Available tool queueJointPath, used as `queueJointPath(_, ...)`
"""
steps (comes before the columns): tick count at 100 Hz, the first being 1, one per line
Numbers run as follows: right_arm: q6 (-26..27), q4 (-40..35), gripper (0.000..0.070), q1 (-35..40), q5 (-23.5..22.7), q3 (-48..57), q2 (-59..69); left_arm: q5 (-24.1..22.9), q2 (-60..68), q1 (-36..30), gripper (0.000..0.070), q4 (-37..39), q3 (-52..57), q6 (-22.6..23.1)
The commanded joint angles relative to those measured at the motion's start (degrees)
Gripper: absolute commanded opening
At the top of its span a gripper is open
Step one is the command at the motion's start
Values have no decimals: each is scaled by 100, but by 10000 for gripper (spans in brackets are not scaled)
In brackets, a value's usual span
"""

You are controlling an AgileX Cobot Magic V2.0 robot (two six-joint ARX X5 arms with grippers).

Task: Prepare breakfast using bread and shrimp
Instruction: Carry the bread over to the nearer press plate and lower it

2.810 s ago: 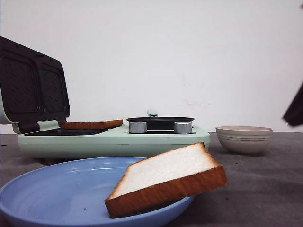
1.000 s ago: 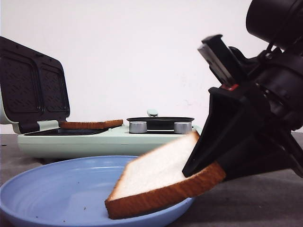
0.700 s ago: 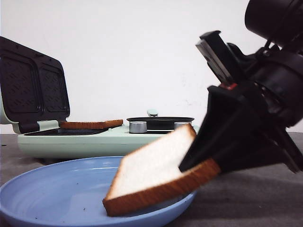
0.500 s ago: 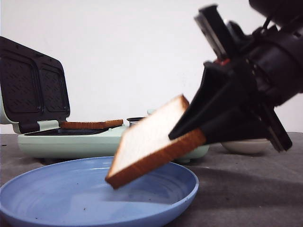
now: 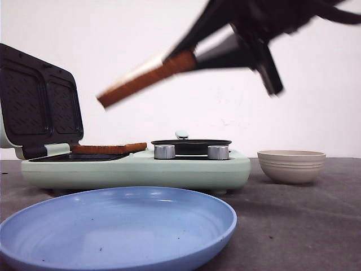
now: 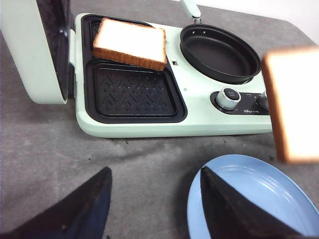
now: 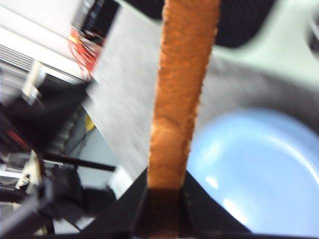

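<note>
Risk: right gripper [image 5: 194,56] pinches one edge of the bread slice [image 5: 144,79] high at twelve o'clock above the plate [image 5: 118,226]; it could swing loose

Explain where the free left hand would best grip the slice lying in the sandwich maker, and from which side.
Probably from above, closing on two opposite crust edges of the slice. It lies flat in the far well of the sandwich maker, so its faces cannot be pinched. The open lid blocks one side.
</note>
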Motion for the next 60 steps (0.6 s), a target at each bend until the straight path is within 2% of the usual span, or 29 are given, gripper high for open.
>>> queueJointPath(1,22,39,0,31,-26,345,247,-31,0,0,271,59,31,35)
queueJointPath(36,85,42,0,76,-306,1875,1974,-33,0,0,271,61,31,35)
queueJointPath(60,422,136,0,146,-411,2669,3150,-33,0,0,271,63,31,35)
